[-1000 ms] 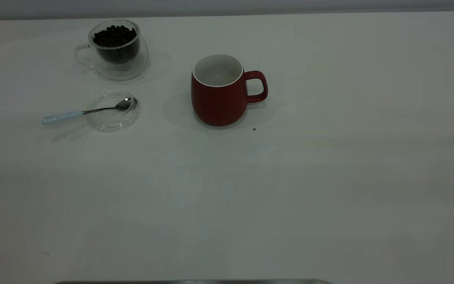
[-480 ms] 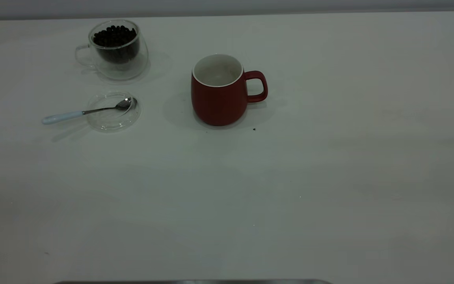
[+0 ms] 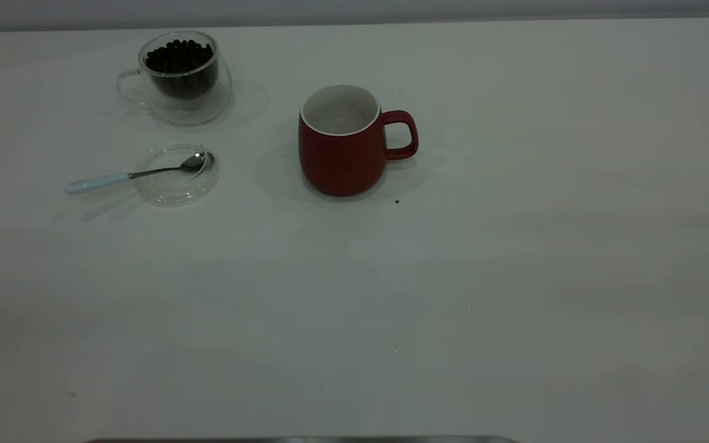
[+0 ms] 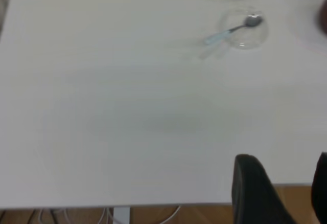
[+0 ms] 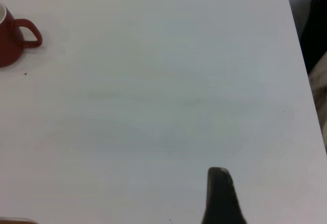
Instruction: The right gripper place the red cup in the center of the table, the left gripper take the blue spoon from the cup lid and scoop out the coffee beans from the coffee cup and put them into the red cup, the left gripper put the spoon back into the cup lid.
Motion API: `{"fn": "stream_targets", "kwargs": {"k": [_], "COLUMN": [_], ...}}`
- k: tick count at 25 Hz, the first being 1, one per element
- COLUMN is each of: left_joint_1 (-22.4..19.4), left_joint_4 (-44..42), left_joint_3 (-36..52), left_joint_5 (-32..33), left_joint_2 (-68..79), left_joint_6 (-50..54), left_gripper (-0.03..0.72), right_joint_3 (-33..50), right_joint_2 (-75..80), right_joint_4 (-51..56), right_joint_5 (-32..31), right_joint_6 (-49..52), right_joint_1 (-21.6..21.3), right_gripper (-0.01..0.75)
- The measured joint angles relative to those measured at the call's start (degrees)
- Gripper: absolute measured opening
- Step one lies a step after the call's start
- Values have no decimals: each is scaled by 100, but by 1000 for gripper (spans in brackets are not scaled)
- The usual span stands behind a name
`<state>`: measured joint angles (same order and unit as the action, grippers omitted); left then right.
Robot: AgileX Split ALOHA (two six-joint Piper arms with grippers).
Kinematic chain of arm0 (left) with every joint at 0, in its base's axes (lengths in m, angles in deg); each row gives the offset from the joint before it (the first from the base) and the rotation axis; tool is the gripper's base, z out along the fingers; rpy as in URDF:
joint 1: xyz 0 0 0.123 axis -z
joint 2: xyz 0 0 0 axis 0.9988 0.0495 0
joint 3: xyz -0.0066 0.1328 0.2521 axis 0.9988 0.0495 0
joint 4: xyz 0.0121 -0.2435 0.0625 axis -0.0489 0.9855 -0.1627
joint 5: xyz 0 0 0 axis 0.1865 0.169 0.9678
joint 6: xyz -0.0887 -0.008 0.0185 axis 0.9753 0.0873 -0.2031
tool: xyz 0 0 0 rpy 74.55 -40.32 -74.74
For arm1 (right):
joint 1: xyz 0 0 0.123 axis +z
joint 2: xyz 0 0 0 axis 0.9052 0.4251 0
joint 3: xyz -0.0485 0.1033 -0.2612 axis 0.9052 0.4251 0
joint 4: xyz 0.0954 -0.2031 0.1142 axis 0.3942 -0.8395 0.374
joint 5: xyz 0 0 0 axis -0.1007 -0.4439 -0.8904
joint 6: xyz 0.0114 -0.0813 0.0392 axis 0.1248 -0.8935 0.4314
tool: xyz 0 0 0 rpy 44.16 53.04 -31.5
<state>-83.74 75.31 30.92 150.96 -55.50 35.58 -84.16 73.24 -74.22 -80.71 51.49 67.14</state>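
you've got the left gripper [image 4: 286, 193] hanging back over the near edge of the tabletop [image 3: 514, 307], released, jaws standing wide apart and holding nothing. the right gripper [image 5: 219, 196] is parked over the near right side, and it's open.

ahead of both lies a big stretch of bare white surface, with lots of room to move in from the near side and from the right.

moving up, the red cup [image 3: 342, 157] stands upright around the middle of the tabletop, mouth up, white inside showing, its loop handle pointing right. a small dark speck [image 3: 397, 201] sits on the surface just near its base, on the handle side.

over to the left, well apart from the red cup, the cup lid [image 3: 173, 187] lies flat, and the blue spoon [image 3: 133, 175] rests across it. its long axis runs nearly left to right: the bowl sits inside the lid by the right rim, and the pale handle sticks out past the left rim, its tip raised clear of the tabletop.

farthest back, just behind the lid, the coffee cup [image 3: 185, 104] stands upright close to the far edge, clear handle pointing left, the coffee beans [image 3: 179, 58] heaped inside up near the rim.
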Motion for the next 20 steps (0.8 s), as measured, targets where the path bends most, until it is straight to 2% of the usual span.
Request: {"fn": "stream_targets", "kwargs": {"k": [3, 20], "left_joint_1": [-138, -143], "left_joint_4": [6, 11], "left_joint_3": [0, 0], "left_joint_5": [0, 0], "left_joint_2": [0, 0], "left_joint_6": [0, -26], "left_gripper": [338, 338], "right_joint_3": [0, 0], "right_joint_2": [0, 0], "right_joint_4": [0, 0], "right_joint_5": [0, 0], "right_joint_6": [0, 0], "right_joint_1": [0, 0], "right_gripper": [531, 531]}}
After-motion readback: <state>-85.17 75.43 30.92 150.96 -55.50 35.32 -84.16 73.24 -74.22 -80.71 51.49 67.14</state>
